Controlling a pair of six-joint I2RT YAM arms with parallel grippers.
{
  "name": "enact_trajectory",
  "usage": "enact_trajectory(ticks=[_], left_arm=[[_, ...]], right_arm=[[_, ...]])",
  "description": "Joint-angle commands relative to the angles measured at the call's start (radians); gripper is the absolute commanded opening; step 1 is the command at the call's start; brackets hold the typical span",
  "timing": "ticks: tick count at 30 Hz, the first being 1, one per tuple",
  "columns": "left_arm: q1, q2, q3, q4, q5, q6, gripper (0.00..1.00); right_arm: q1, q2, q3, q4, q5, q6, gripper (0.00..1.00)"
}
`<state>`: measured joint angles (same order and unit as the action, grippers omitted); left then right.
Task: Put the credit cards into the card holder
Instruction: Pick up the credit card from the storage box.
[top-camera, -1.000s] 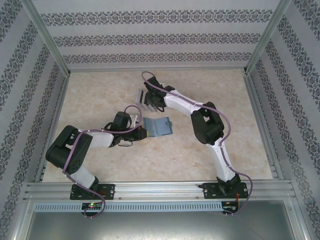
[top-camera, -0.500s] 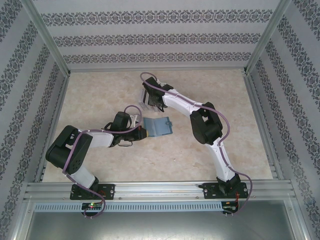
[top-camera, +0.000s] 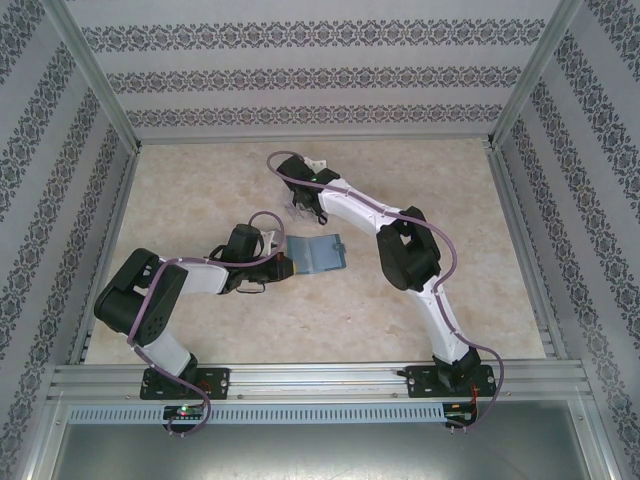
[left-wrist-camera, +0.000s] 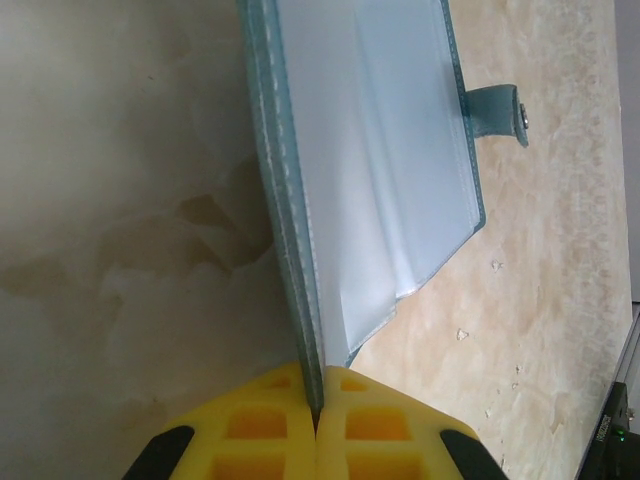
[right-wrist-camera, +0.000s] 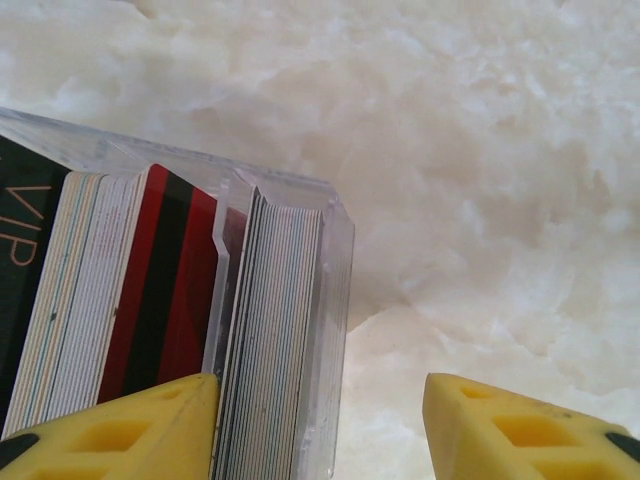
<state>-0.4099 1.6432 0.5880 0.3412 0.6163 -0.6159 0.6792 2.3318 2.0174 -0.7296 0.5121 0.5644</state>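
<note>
**Q:** What is differing from a second earlier?
**A:** The right arm's wrist (top-camera: 295, 170) is now turned a little and standing slightly higher over the clear plastic slotted rack (right-wrist-camera: 335, 300). The left arm and the teal-blue folding card holder (top-camera: 318, 252) are staying put near mid-desk.

**Q:** How are the jaws standing?
**A:** The left jaws are pressing fully together on the holder's stitched edge, with the yellow fingertips (left-wrist-camera: 260, 435) meeting there. The right jaws are standing about half apart, gripping nothing. One of their fingertips (right-wrist-camera: 120, 425) is lying against the stack holding the dark red credit cards (right-wrist-camera: 160, 280), which are standing upright in the rack.

**Q:** Edges and room?
**A:** The rack's end wall is sitting between the right fingertips. The marbled beige desk (right-wrist-camera: 480, 150) is stretching bare beyond it. In the top view, open desk is running right of the holder to the right arm.
</note>
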Motion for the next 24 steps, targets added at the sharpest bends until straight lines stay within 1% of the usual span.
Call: enact_trajectory(ticks=[1, 4, 7, 8, 11, 13, 16, 18, 24], left_arm=[[0.011, 0.017, 0.0, 0.025, -0.013, 0.02, 0.0], [0.012, 0.011, 0.002, 0.011, -0.022, 0.026, 0.0], [0.011, 0.014, 0.002, 0.018, -0.015, 0.022, 0.0], [0.012, 0.016, 0.004, 0.014, -0.015, 0.025, 0.0], [0.012, 0.015, 0.005, 0.012, -0.02, 0.025, 0.0], [0.012, 0.022, 0.007, 0.019, -0.012, 0.021, 0.0], [0.013, 0.027, 0.008, 0.015, -0.01, 0.024, 0.0], [0.013, 0.027, 0.005, 0.028, -0.005, 0.02, 0.0], [0.012, 0.03, 0.007, 0.033, 0.002, 0.019, 0.0]], right_arm=[[0.002, 0.01, 0.029, -0.038, 0.089, -0.053, 0.55], [0.002, 0.017, 0.035, -0.031, 0.076, -0.073, 0.5], [0.003, 0.02, 0.036, -0.039, 0.057, -0.08, 0.39], [0.002, 0.019, 0.037, -0.039, 0.045, -0.085, 0.33], [0.012, 0.017, 0.043, -0.034, 0.047, -0.109, 0.25], [0.012, 0.016, 0.044, -0.043, 0.044, -0.102, 0.23], [0.006, 0.018, 0.04, -0.039, 0.02, -0.105, 0.11], [0.006, 0.021, 0.044, -0.046, 0.018, -0.113, 0.06], [0.004, 0.011, 0.046, -0.05, -0.003, -0.121, 0.0]])
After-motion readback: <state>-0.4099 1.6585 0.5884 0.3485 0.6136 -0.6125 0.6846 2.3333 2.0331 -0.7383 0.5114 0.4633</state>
